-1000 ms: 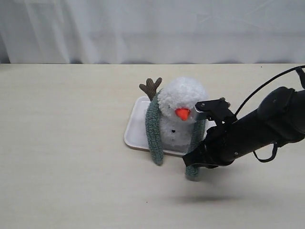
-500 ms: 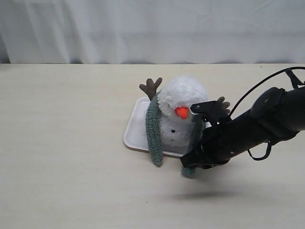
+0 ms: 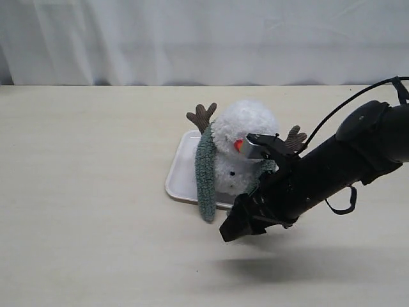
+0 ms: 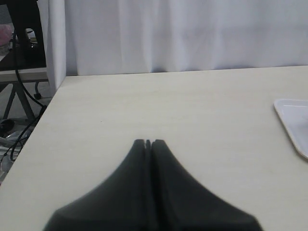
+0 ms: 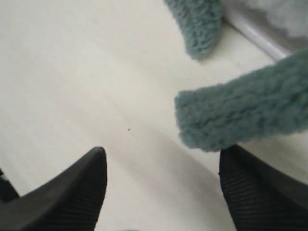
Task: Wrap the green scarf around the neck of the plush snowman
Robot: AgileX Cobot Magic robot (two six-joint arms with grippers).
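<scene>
Plainly, the plush snowman (image 3: 246, 128) sits on a white tray (image 3: 181, 173) on the counter (image 3: 96, 192), with the green scarf (image 3: 206, 176) draped round it under the head. One end hangs down its front to the tray's edge. The right gripper (image 3: 233, 227) is low in front of the toy, its fingers (image 5: 91, 178) spread wide. The scarf's other end pokes loose into the gap, close to one finger and not clamped. The left gripper (image 4: 148, 143) hovers over bare counter well apart from the snowman, fingers pressed together on nothing.
</scene>
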